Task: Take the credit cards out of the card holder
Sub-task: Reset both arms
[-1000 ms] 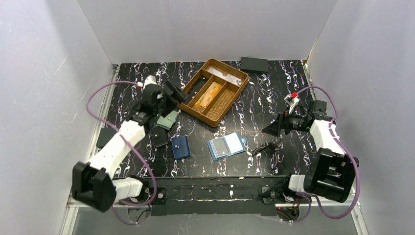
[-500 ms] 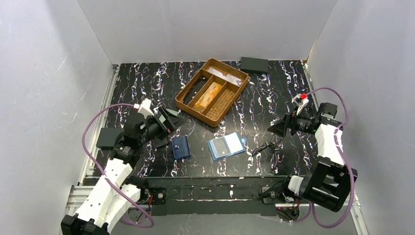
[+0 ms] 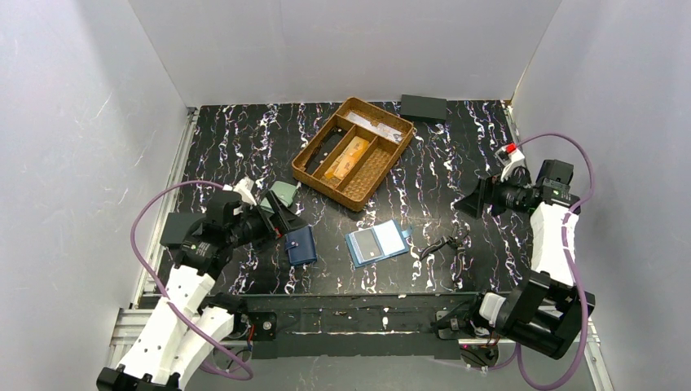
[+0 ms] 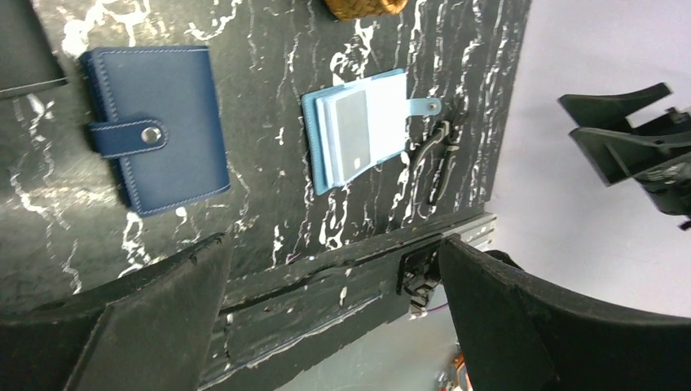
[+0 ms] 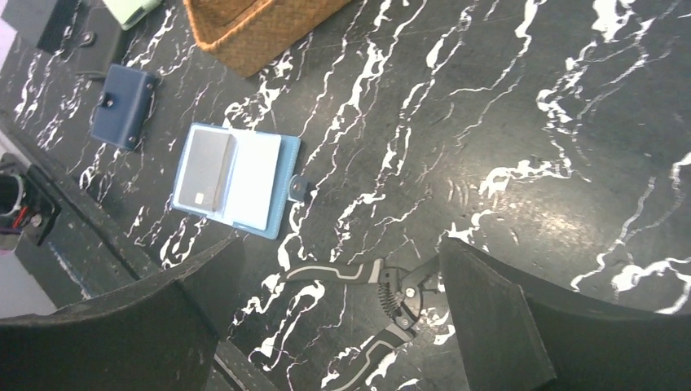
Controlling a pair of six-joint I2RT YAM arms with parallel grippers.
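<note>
Both end effectors, left (image 4: 332, 243) and right (image 5: 341, 244), gape wide and empty. The card holder (image 5: 232, 177) lies open on the table (image 3: 244, 138) between them, apart from both. Beyond it, an orange-gold packet rests in the basket (image 3: 326, 191).

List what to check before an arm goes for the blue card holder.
1. The holder lies open, inside up: ok.
2. The left gripper is open and empty: ok.
3. The right gripper is open and empty: ok.
4. There are cards in the holder: ok.
5. Room beside the holder's snap tab: not ok, the pliers lie close by it.
</note>
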